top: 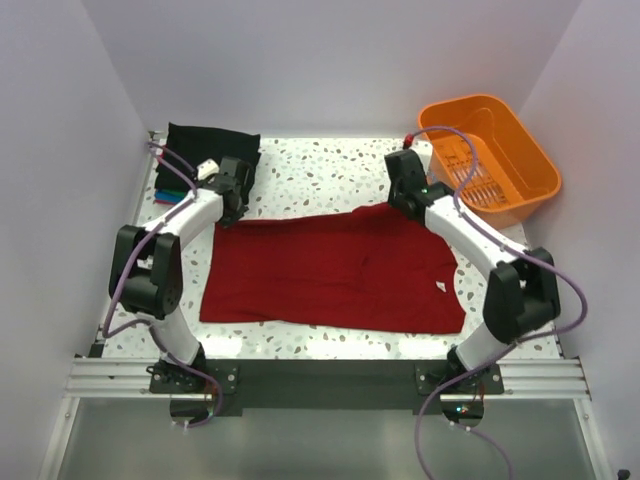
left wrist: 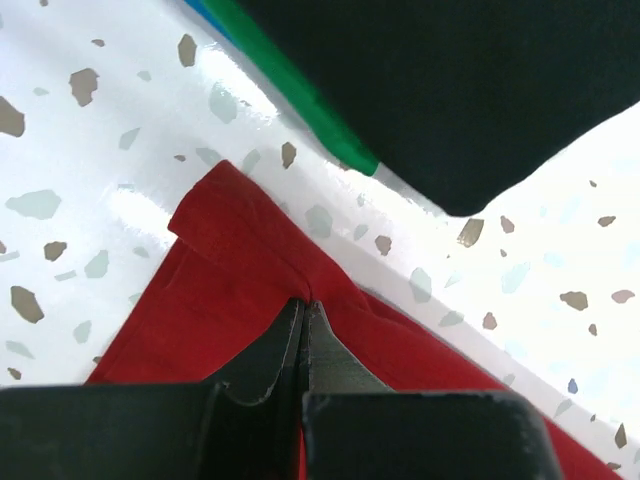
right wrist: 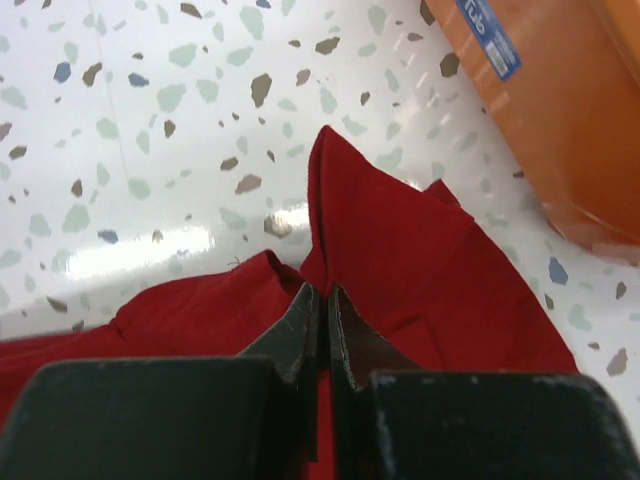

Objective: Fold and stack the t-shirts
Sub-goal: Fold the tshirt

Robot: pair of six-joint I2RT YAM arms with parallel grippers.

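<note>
**Both grippers pinched on the far edge of the red shirt**

Top external: The dark red t-shirt (top: 335, 270) lay spread flat across the middle of the counter (top: 320, 165), reaching toward the near edge. The left gripper (top: 232, 212) sat at the shirt's far left corner and the right gripper (top: 399, 206) at its far right corner. A folded black t-shirt (top: 205, 140) sat in the counter's far left corner. An orange basket (top: 490, 160) stood at the far right corner.

Left wrist: The jaws of the left gripper (left wrist: 303, 306) were closed tight on a red fold (left wrist: 250, 250). Beyond it was the black t-shirt (left wrist: 450, 90), with the edge of a green t-shirt (left wrist: 290, 85) and a sliver of a blue t-shirt (left wrist: 212, 20) under it.

Right wrist: The right gripper (right wrist: 322, 292) was closed, pinching a raised peak of red cloth (right wrist: 400, 250). The basket wall (right wrist: 560, 120) was near.
</note>
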